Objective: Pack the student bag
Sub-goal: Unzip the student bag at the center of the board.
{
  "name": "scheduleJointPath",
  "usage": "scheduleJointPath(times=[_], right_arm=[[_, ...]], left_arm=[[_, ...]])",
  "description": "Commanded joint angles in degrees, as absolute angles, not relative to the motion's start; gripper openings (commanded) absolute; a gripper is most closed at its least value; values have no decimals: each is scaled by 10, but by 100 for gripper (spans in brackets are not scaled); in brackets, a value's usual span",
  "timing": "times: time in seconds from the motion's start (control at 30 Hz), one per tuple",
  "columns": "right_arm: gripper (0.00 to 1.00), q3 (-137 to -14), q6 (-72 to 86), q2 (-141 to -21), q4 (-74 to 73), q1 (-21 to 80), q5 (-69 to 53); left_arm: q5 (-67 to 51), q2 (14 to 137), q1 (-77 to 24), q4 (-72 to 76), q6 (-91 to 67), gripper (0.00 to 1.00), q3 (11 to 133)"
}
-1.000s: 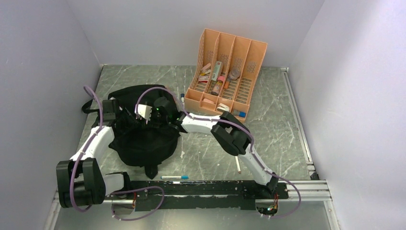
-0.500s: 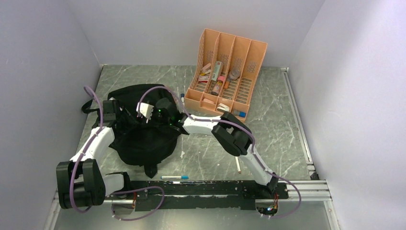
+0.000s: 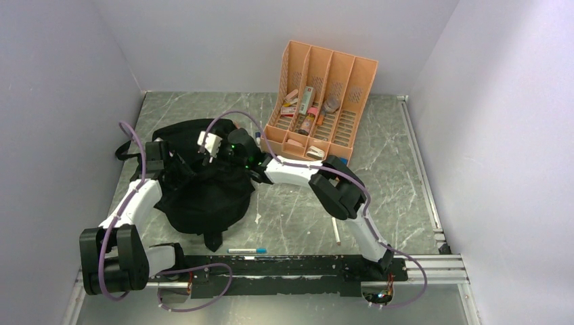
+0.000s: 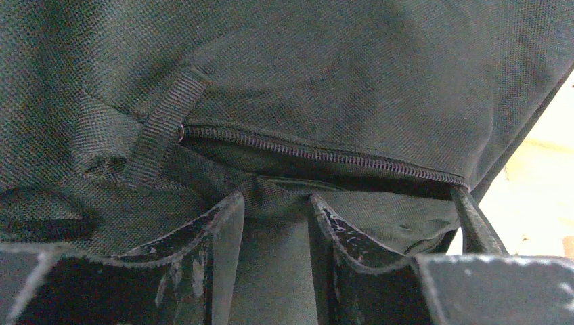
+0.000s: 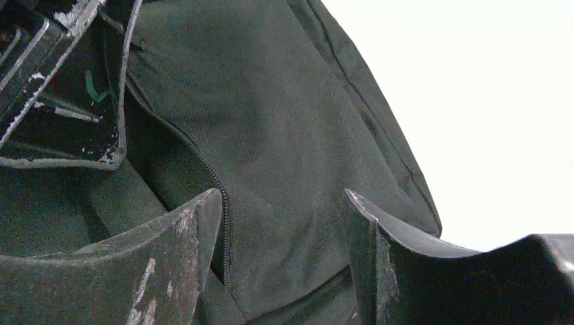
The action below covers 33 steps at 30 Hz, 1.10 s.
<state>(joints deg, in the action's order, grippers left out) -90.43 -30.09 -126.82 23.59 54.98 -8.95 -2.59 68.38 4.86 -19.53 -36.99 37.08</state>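
The right gripper (image 5: 284, 196) now sits farther across the student bag (image 3: 203, 196) on the table (image 3: 406, 169), wide open and empty; the left gripper (image 4: 271, 203) is part open and empty by the bag's zip edge, and a pen (image 3: 246, 250) beside the bag lies unpacked.

Lab test cell: plain walls (image 3: 203, 40), marble tabletop (image 3: 392, 176)

Large soft black fabric student bag (image 3: 203, 203), slumped in a rounded heap at left, midway between near and far, zipper parted, grey lining showing inside
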Motion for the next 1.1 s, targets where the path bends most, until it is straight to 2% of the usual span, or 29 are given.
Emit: scheduleJointPath(times=[0.0, 0.37, 0.8, 1.07], right_arm=[[69, -933, -312, -1281, 234, 552, -77], [68, -940, -340, -1299, 197, 557, -109], [70, -893, -350, -1261, 211, 559, -173], [69, -924, -366, -1304, 257, 572, -24]], left_arm=[[-2, 688, 47, -205, -358, 46, 366], [-4, 691, 48, -204, -358, 46, 367], [-7, 692, 47, -202, -358, 45, 367], [-7, 692, 47, -202, -358, 45, 367]])
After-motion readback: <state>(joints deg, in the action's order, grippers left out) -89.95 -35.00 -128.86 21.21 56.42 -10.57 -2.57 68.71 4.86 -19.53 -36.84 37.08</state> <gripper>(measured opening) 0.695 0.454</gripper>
